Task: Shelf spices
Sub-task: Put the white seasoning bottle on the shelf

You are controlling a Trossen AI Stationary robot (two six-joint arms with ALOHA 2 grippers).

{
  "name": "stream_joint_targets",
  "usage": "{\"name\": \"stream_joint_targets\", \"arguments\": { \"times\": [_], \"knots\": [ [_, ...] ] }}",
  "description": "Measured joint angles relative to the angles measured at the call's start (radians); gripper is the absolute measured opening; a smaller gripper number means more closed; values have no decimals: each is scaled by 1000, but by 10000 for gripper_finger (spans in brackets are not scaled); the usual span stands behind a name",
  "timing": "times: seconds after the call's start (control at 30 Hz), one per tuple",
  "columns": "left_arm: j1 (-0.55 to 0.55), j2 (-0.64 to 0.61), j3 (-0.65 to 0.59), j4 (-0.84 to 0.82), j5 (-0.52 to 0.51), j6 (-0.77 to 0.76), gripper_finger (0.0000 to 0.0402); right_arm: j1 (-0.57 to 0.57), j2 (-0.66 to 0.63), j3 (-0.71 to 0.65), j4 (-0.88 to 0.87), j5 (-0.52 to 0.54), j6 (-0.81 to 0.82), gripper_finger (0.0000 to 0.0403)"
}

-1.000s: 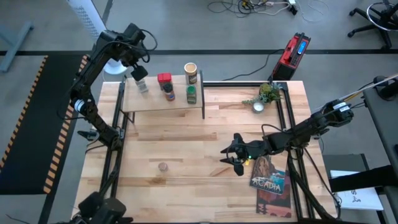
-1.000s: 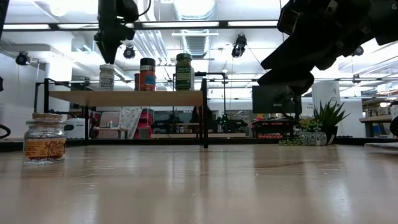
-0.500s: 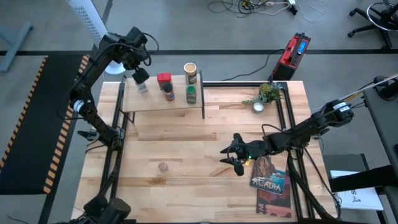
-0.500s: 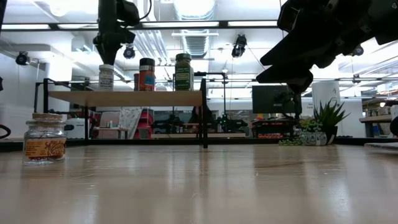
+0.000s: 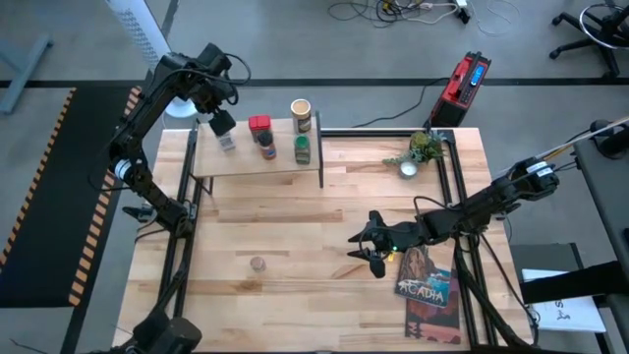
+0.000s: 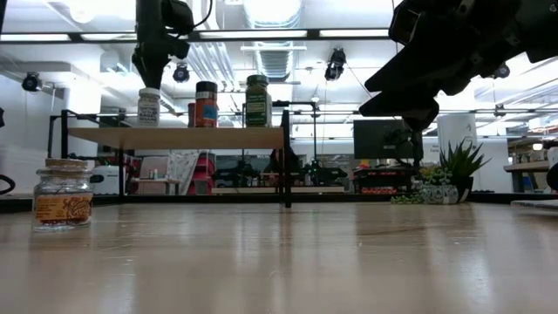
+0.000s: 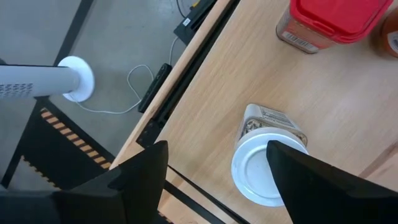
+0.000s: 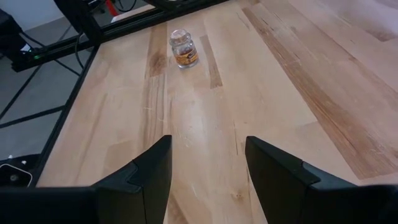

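Left hand [image 7: 214,180] raised, open above white-capped jar [image 7: 266,163].

Light wood on the shelf [image 5: 246,160], thin black on its legs. On that shelf: white cap [image 7: 261,174] over a clear jar [image 5: 227,139]; red lid on the tin [image 5: 259,124]; orange label on the brown jar [image 5: 267,147]; green on the lidded jar [image 5: 303,149]; tan on the canister [image 5: 301,111]. Below the shelf, orange label on a small clear jar [image 8: 183,48]. Right of the shelf, green plant [image 5: 423,148], white pot.
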Motion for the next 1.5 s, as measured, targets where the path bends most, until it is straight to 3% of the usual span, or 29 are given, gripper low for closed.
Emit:
{"name": "stream_joint_targets", "arguments": {
  "times": [0.93, 1.17, 1.33, 1.5],
  "knots": [
    [-2, -19, 1, 46, -8, 66, 231, 0, 0, 0, 0, 0, 0, 181],
    [-3, -38, 76, 11, 24, 51, 220, 0, 0, 0, -1, 1, 0, 181],
    [-52, -39, 81, 3, 90, -61, 225, 0, 0, 0, 0, 2, 0, 181],
    [-92, -29, 71, 2, 127, -285, 236, 0, 0, 0, 0, 3, 0, 181]
  ]
}}
